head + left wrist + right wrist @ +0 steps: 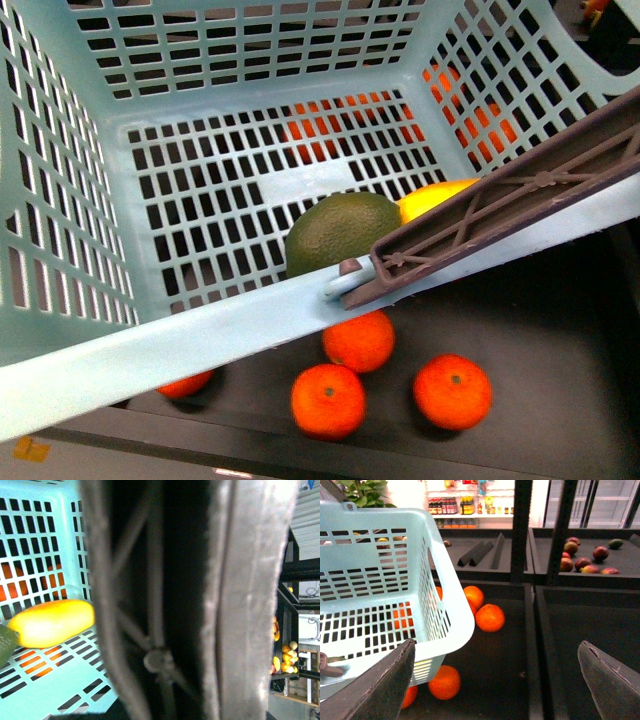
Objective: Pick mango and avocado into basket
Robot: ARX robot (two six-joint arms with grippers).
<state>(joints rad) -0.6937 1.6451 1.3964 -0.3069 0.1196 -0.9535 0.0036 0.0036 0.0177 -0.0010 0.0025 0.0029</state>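
The teal basket hangs tilted above a dark shelf bin. Inside it lie the dark green avocado and, right beside it, the yellow mango. The grey-brown basket handle crosses the near rim. In the left wrist view the handle fills the picture close up, with my left gripper shut on it; the mango rests on the slotted floor behind. My right gripper is open and holds nothing, hanging beside the basket over the bin.
Several oranges lie in the dark bin under the basket, also seen as oranges from the right wrist. A black upright post splits the shelf. Red-blushed mangoes sit on the far right shelf.
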